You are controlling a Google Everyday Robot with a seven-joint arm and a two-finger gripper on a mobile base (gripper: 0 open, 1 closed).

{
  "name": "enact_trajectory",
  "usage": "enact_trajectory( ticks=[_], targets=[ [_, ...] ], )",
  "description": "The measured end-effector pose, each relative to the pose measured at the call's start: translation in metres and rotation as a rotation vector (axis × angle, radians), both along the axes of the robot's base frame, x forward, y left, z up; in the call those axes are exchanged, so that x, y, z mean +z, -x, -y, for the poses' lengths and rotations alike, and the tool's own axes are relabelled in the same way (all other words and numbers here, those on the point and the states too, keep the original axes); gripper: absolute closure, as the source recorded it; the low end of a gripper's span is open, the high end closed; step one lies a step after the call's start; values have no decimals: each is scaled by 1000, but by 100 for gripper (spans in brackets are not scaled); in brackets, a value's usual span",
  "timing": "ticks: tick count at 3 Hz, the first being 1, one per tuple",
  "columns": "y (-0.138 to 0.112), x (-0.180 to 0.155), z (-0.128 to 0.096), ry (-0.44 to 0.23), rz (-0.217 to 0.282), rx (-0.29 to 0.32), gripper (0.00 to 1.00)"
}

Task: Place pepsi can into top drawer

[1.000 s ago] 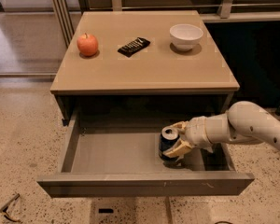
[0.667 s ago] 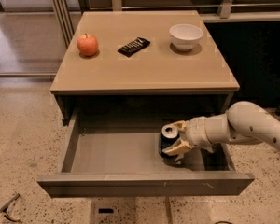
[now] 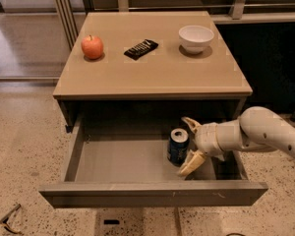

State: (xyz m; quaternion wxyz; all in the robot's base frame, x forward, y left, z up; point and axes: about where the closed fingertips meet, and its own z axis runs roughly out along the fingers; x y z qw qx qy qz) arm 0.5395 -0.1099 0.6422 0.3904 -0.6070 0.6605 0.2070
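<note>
The pepsi can [image 3: 178, 145], dark blue with a silver top, stands upright on the floor of the open top drawer [image 3: 118, 161], at its right side. My gripper [image 3: 182, 146] reaches in from the right at the can's height. Its two pale fingers [image 3: 192, 162] are spread apart, one behind and one in front of the can, and stand off its sides. The can rests on the drawer floor, not lifted.
On the tan cabinet top [image 3: 152, 77] lie a red apple [image 3: 92, 46], a dark snack packet [image 3: 141, 48] and a white bowl [image 3: 196, 37]. The grey drawer front panel [image 3: 152, 194] sticks out toward me. A dark cabinet wall stands at the right.
The fingers have spread wider and come off the can's sides. The can stays upright at the same spot in the drawer. The arm has barely moved.
</note>
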Motion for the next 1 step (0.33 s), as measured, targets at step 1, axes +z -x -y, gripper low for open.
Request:
enact_trajectory(
  ticks=[1],
  targets=[
    [0, 0, 0, 0, 0, 0, 0]
  ],
)
